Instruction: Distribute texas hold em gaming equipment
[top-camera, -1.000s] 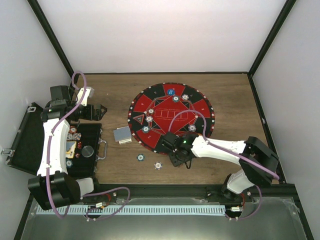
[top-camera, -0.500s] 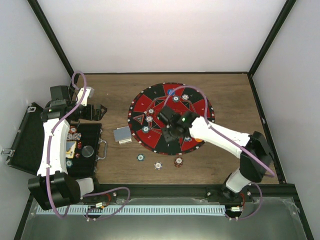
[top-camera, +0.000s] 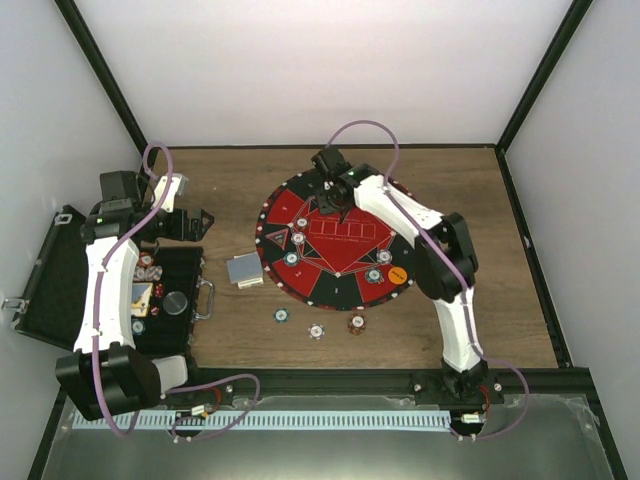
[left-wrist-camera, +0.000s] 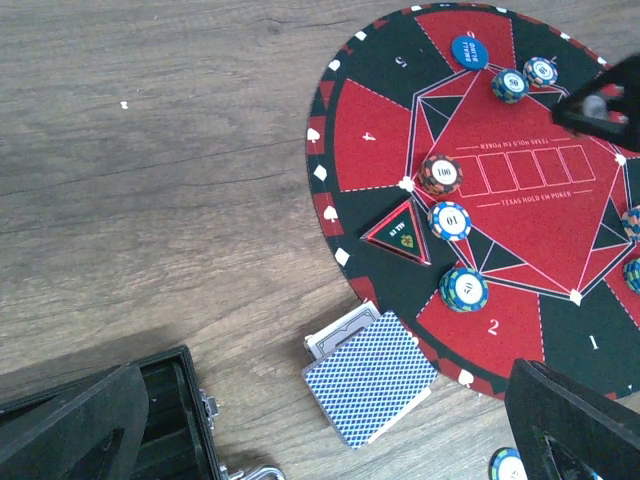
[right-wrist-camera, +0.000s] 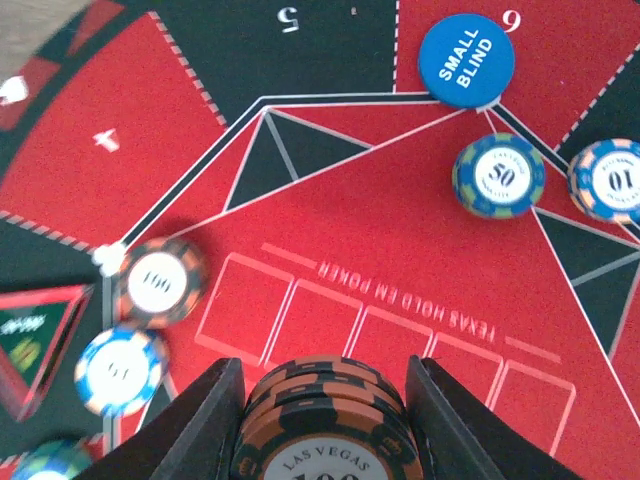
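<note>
Only the right wrist view shows what is being carried: a stack of orange-and-black chips (right-wrist-camera: 320, 392), the top one printed LAS VEGAS, sits between the fingers (right-wrist-camera: 205, 425) of the right gripper (right-wrist-camera: 325, 435). The fingers are drawn partway together and press on either side of the stack. Whether the stack touches the surface below cannot be told.

Beneath it lies a round red and black mat (right-wrist-camera: 400, 250) marked TEXAS HOLD EM POKER. Ahead of the stack on the mat are a blue disc (right-wrist-camera: 466, 60) reading SMALL BLIND, a blue 50 chip (right-wrist-camera: 498, 176) and a 10 chip (right-wrist-camera: 610, 180) just beside it. A 100 chip (right-wrist-camera: 158, 283) lies off to one side.

From the overhead camera the right gripper is at the far edge of the mat, arm stretched across it, but the stack is hidden under the wrist. This view alone shows an orange disc (top-camera: 397, 273) near the mat's right rim. It also shows three loose chips (top-camera: 316, 331) on the wooden table (top-camera: 480, 320) just in front of the mat.

The left wrist view gives the clearest look at a deck of cards (left-wrist-camera: 370, 378), blue backs up, touching the mat's rim.

The left gripper (top-camera: 203, 217) hangs with fingers spread wide and nothing between them. It is left of the mat, above an open black case (top-camera: 60, 280) that holds more chips.
</note>
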